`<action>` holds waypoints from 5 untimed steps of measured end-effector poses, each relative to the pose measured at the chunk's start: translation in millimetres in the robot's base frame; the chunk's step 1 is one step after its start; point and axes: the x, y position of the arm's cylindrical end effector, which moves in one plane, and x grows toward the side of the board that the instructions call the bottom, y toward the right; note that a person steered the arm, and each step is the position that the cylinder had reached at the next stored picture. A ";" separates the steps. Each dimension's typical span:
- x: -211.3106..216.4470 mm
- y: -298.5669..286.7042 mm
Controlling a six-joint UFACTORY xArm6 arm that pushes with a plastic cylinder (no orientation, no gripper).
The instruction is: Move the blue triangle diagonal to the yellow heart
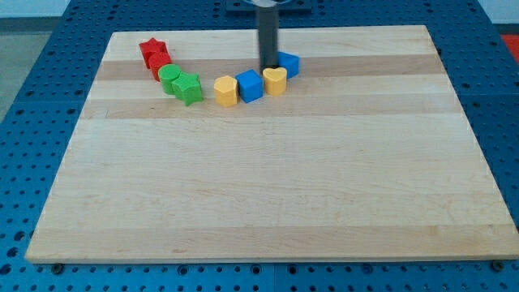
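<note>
The blue triangle (289,63) sits near the view's top centre, just up and right of the yellow heart (275,81), nearly touching it. My tip (268,66) stands right at the blue triangle's left side and just above the yellow heart. A blue cube (250,85) lies against the heart's left side.
A yellow block (226,91) sits left of the blue cube. Further left are a green star (188,88) and a green round block (169,78), then a red star (152,52) and a red block (159,68) near the wooden board's (268,203) top left.
</note>
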 end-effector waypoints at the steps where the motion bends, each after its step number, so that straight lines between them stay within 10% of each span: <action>1: 0.6 36.0; 3: -32.6 -3.1; 5: 25.8 116.7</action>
